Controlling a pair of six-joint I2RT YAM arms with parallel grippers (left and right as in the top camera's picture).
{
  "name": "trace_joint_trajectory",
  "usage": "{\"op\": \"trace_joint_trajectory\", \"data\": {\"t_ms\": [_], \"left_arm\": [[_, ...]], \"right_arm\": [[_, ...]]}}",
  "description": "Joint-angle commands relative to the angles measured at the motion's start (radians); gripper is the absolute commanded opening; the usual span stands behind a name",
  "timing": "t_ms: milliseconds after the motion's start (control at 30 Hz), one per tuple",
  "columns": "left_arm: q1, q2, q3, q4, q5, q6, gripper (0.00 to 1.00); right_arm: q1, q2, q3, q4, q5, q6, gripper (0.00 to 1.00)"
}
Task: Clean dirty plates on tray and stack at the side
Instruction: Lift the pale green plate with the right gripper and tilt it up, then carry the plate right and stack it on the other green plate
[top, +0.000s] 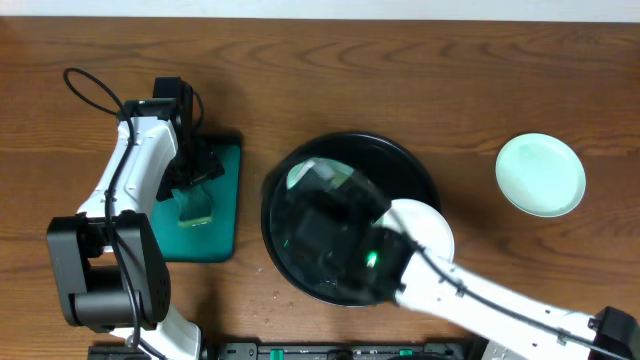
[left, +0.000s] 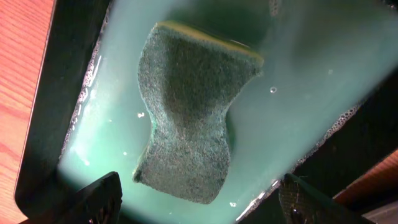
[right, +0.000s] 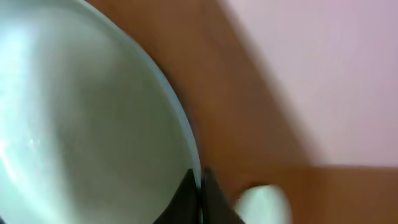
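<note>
1. Clamps the right pincer (right: 200, 182) shut on the rim of a pale plate (right: 93, 112), at the lower middle of the right wrist view.
2. Holds that plate above the round black tray (top: 405, 168), at the centre of the overhead view; cannot tell whether the plate touches the tray.
3. Shows a white plate (top: 432, 228) at the tray's lower right rim, partly hidden under the right arm (top: 500, 305).
4. Shows a pale-mint plate (top: 541, 175) alone on the counter (top: 450, 60) at the right of the frame, well apart from the tray.
5. Hangs the left pincer (left: 199, 190) with its fingers spread wide and gripping nothing, over a green sponge (left: 186, 112).
6. Finds the sponge lying in teal water inside a rectangular black tray (left: 40, 155), at the left of the overhead view beside the round tray.
</note>
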Motion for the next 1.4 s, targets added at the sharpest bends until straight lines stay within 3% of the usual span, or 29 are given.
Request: {"op": "trace_joint_trajectory", "data": {"t_ms": [0, 367, 800, 967, 1133, 1367], "left_arm": [[0.003, 0.003, 0.000, -0.007, -0.004, -0.002, 0.81], [0.003, 0.003, 0.000, -0.011, -0.003, -0.002, 0.81], [0.003, 0.003, 0.000, -0.009, -0.003, -0.002, 0.82], [0.003, 0.003, 0.000, -0.010, -0.003, -0.002, 0.81], [0.003, 0.003, 0.000, -0.010, -0.003, -0.002, 0.81], [0.003, 0.003, 0.000, -0.010, -0.003, -0.002, 0.81]], "right_arm": [[-0.183, 0.000, 0.013, -0.009, -0.407, 0.368, 0.01], [-0.756, -0.006, 0.013, 0.002, -0.898, 0.472, 0.01], [-1.414, 0.002, -0.011, -0.095, -0.900, 0.480, 0.01], [-1.621, 0.043, -0.054, -0.084, -0.882, 0.581, 0.01], [-1.742, 0.096, -0.076, -0.063, -0.882, 0.629, 0.01], [-1.780, 0.168, -0.076, 0.013, -0.914, 0.618, 0.01]]}}
